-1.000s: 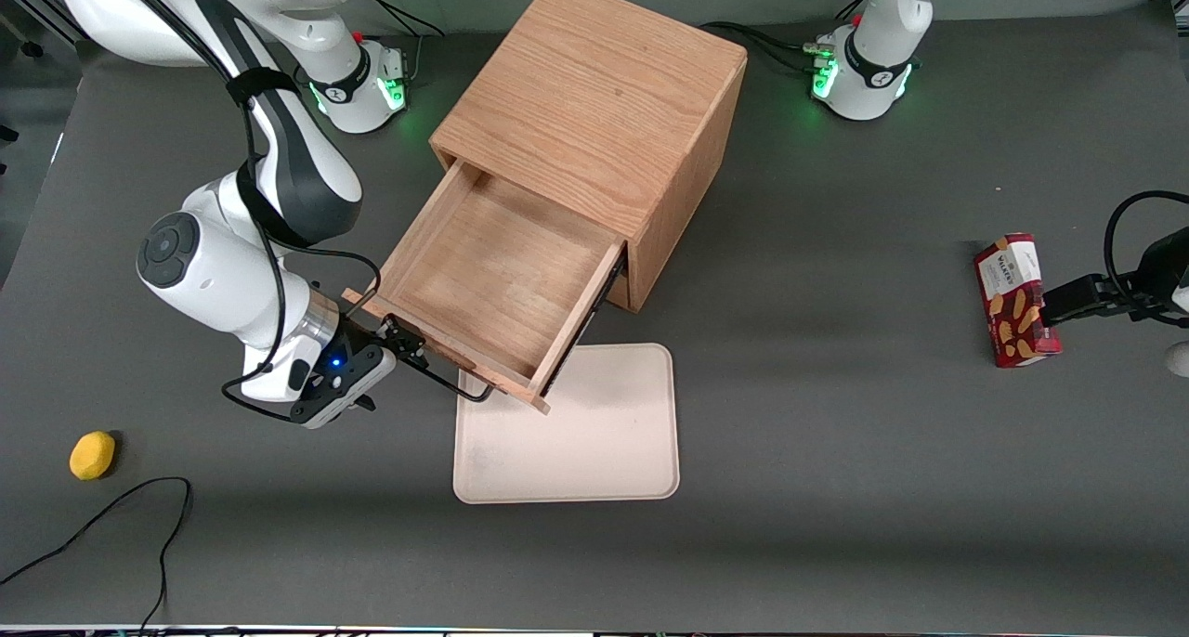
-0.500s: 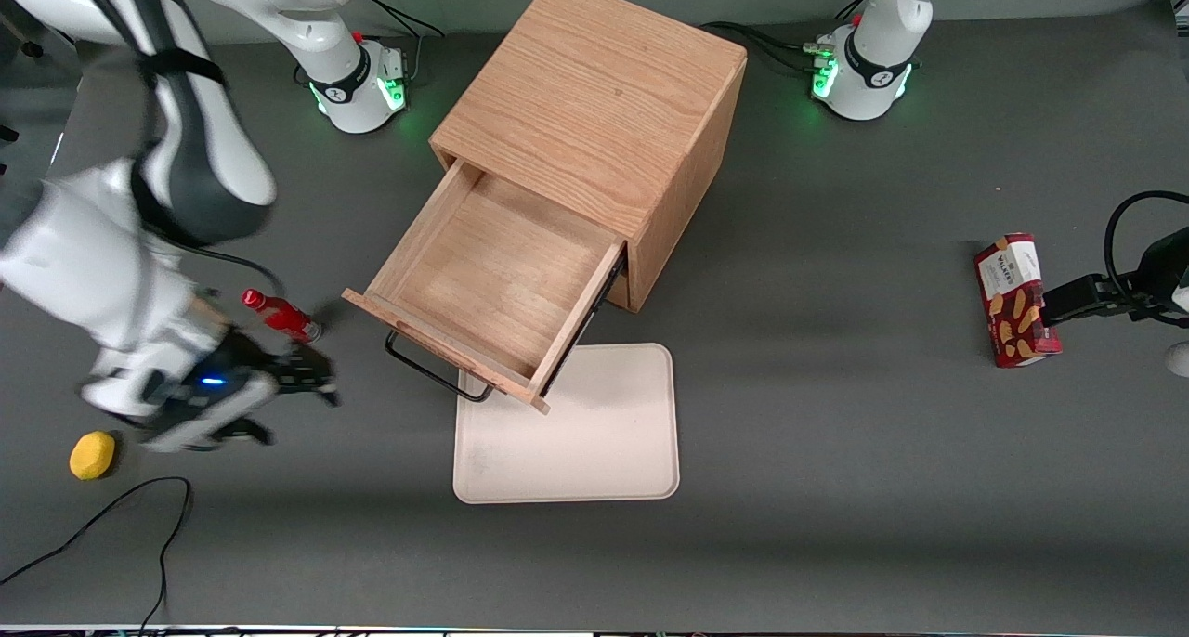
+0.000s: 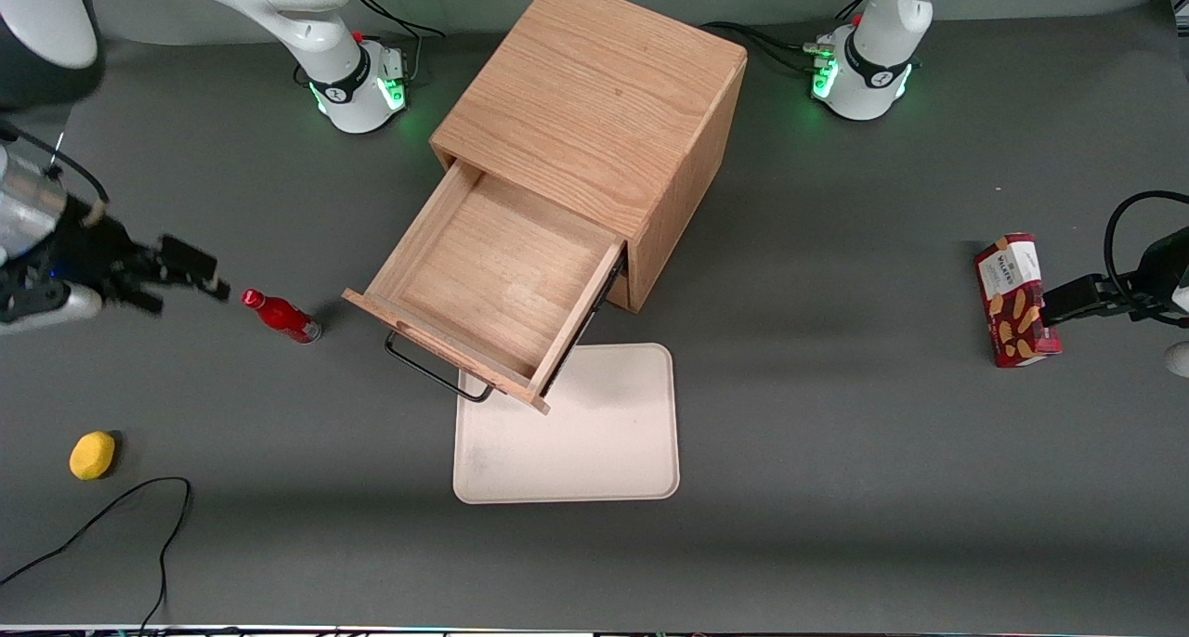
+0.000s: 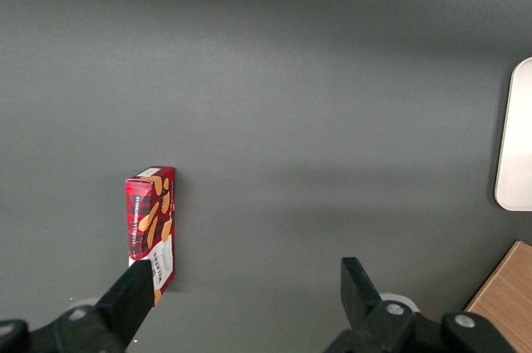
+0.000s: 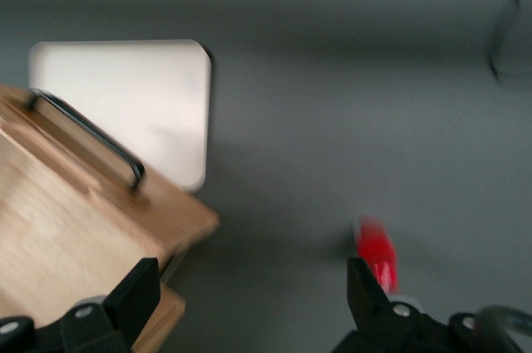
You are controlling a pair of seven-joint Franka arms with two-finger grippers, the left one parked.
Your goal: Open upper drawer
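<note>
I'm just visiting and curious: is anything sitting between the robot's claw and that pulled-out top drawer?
Yes. A small red bottle stands on the table between the open, empty gripper and the upper drawer. The drawer is already pulled out, its black handle free, over a corner of the beige tray.

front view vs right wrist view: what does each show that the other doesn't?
Front only: the whole cabinet, lemon, snack box, and the gripper from outside, up off the table toward the working arm's end, away from the handle.
Right wrist only: the fingers close up, spread open with nothing between them.
Both: the pulled-out upper drawer, its handle, the tray and the red bottle.
</note>
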